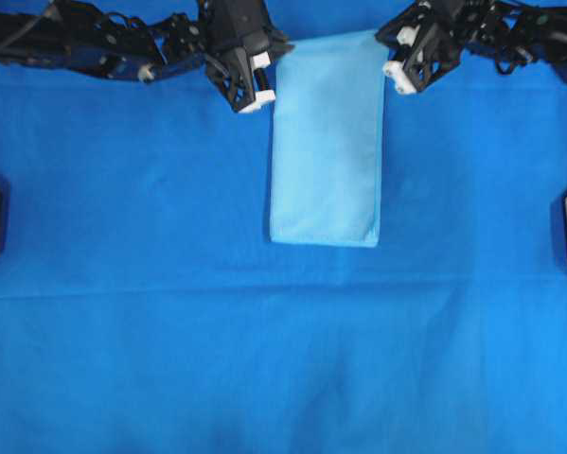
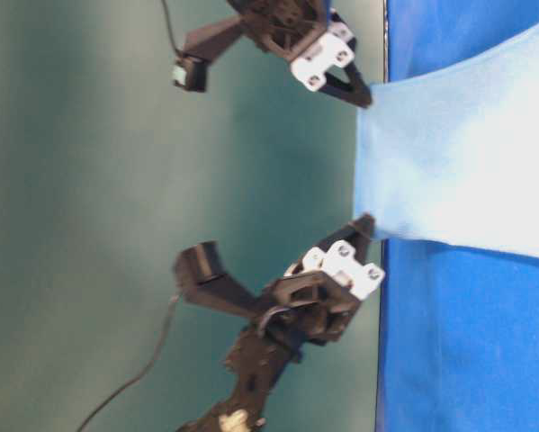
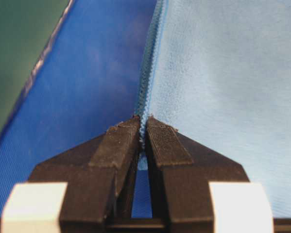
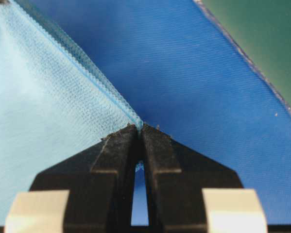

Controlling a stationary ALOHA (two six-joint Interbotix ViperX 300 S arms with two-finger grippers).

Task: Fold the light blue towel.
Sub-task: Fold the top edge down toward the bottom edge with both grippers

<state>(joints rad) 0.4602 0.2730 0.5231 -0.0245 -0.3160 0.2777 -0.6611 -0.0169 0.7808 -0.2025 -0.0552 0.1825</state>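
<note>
towel (image 1: pixel 327 142) (light blue) stretched between end effectors | left end effector (image 3: pixel 142 127) pinching its hem | right end effector (image 4: pixel 138 130) pinching opposite corner

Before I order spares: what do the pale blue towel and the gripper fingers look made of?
Pale sky-blue folded towel: probably thin microfibre, matte, with fine woven grain and a stitched hem. Black gripper fingers: seemingly hard plastic, dull, with ridged surfaces and rough tips.

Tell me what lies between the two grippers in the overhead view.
Only the light blue towel: its far edge spans the stretch from the left gripper to the right gripper, each shut on a corner. The wrist views confirm both grips.
</note>
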